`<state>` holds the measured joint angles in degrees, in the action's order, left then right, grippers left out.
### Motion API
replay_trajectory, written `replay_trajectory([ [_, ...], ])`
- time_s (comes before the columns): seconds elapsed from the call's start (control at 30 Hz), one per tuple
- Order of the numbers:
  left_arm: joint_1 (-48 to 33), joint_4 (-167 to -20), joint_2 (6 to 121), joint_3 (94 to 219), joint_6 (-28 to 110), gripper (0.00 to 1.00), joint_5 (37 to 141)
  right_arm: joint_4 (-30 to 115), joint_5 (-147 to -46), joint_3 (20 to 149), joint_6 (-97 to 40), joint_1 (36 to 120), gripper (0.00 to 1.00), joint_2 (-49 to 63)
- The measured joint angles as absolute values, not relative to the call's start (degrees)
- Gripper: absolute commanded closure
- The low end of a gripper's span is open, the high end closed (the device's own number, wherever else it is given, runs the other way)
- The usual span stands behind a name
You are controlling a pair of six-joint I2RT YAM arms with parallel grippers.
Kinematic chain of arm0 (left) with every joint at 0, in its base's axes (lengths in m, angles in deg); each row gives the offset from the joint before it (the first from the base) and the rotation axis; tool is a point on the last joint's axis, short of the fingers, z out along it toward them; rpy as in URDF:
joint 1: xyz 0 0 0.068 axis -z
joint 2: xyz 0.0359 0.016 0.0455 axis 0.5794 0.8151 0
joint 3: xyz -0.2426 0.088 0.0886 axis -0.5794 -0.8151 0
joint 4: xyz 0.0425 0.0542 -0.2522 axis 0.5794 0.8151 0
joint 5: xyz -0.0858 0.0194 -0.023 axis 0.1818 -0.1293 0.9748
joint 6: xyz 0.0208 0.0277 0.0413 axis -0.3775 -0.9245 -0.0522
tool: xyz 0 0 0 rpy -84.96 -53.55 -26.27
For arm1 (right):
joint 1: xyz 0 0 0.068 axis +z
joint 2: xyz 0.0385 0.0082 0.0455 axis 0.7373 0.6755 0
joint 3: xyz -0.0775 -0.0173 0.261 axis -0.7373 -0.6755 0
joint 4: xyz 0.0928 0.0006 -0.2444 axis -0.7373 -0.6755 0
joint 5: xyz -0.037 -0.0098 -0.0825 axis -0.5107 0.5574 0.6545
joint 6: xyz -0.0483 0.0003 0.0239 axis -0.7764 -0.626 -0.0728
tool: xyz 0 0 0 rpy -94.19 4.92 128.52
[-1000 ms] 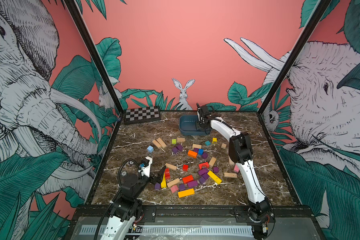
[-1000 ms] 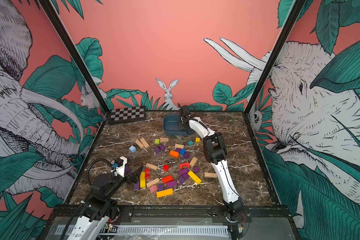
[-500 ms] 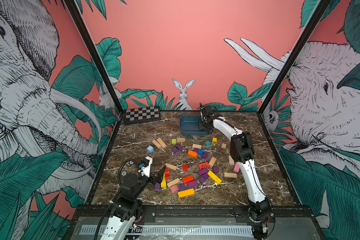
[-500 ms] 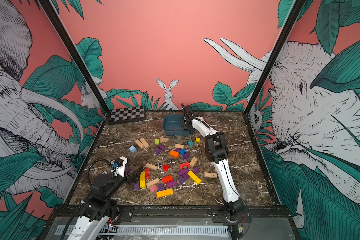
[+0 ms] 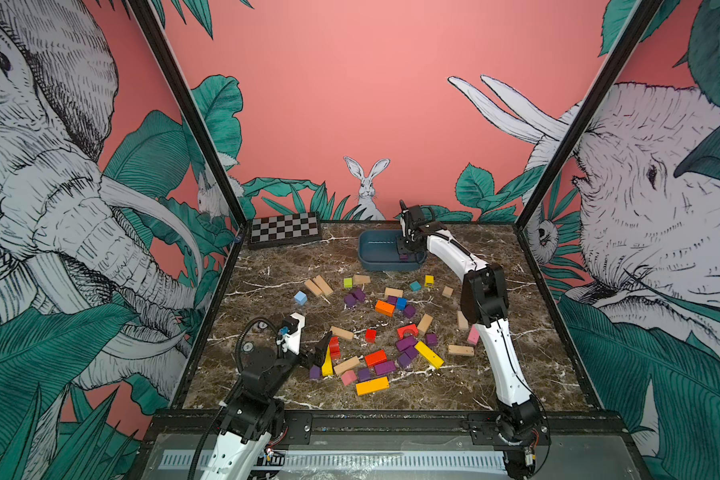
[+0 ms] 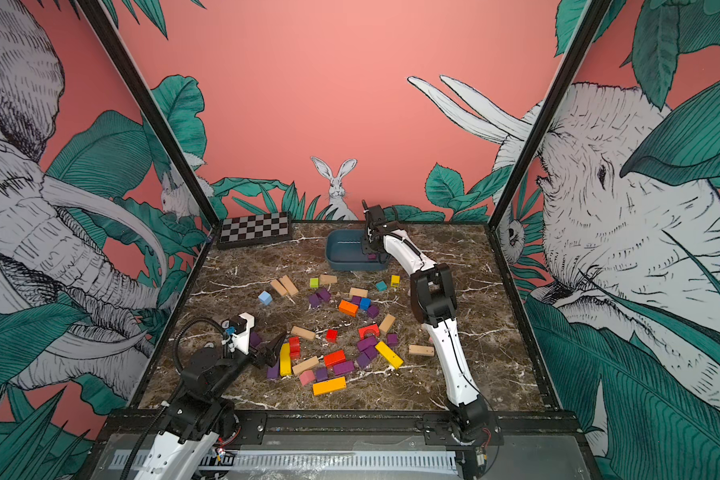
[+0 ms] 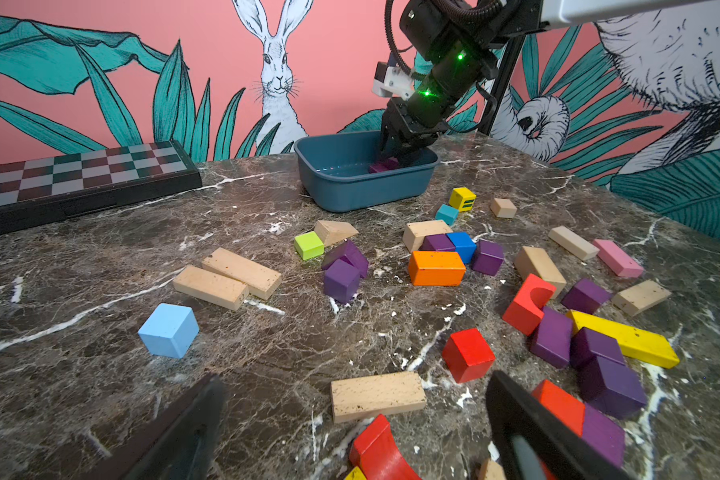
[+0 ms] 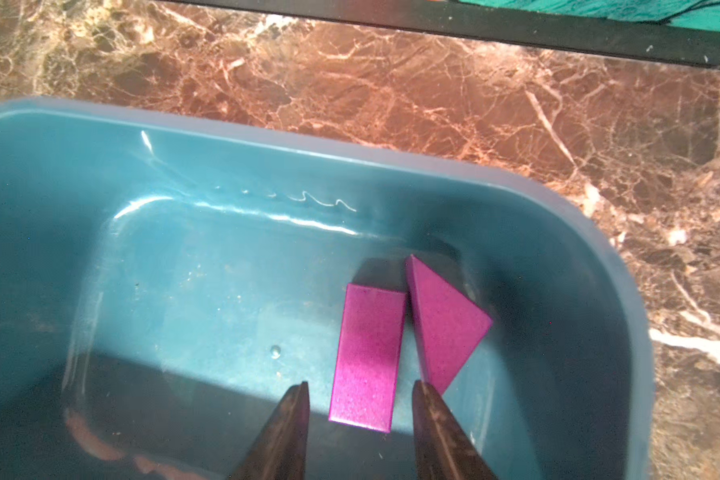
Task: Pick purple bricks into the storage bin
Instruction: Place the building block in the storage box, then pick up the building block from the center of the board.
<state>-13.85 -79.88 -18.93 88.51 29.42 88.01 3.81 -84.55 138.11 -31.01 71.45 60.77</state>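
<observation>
Marble table (image 5: 267,266), walled in by painted elephants, leaves and a rabbit. Left of the bin (image 5: 375,264), along the same back edge, lies the checkerboard box (image 5: 284,227). Well in front of the bin and to its left, the left gripper (image 7: 352,386) hangs low over the table, jaws wide apart and holding nothing. A wood bar (image 7: 377,395) lies just past its fingertips. A light blue cube (image 5: 300,297) sits alone, in front of the bin and to its left.

Most purple bricks (image 5: 385,368) are loose on the table, all in front of the bin, mixed with orange, red, yellow and plain wood blocks. A purple pair (image 5: 354,297) lies nearer the bin, and a larger cluster (image 5: 406,345) sits farther from it.

Two purple pieces lie inside the bin at its right end. One is a bar (image 8: 366,357), flat on the floor. The other is a wedge (image 8: 445,324), just beside it. The right gripper (image 8: 360,388) reaches down into the bin. Its jaws stand apart on either side of the bar with a gap showing on each side, gripping nothing. A pink block (image 5: 473,334) lies in front of the bin to the right, beside the right arm
</observation>
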Motion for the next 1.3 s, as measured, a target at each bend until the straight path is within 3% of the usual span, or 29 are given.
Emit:
replay_trajectory([
  [0.17, -13.8, -79.9, -18.9, 88.5, 29.4, 0.01, 88.0, 3.9, -84.4, 134.0, -31.7, 71.5, 0.56, 55.8],
  [0.43, -13.8, -79.9, -18.9, 88.5, 29.4, 0.01, 88.0, 9.1, -82.4, 115.4, -32.7, 72.7, 0.53, 36.9],
  [0.93, -13.8, -79.9, -18.9, 88.5, 29.5, 0.01, 87.8, 18.8, -80.6, 65.0, -28.3, 80.2, 0.53, 5.6],
  [1.3, -13.8, -79.7, -18.9, 88.5, 29.8, 0.01, 87.3, 23.5, -77.8, 42.6, -21.6, 82.8, 0.52, -10.6],
])
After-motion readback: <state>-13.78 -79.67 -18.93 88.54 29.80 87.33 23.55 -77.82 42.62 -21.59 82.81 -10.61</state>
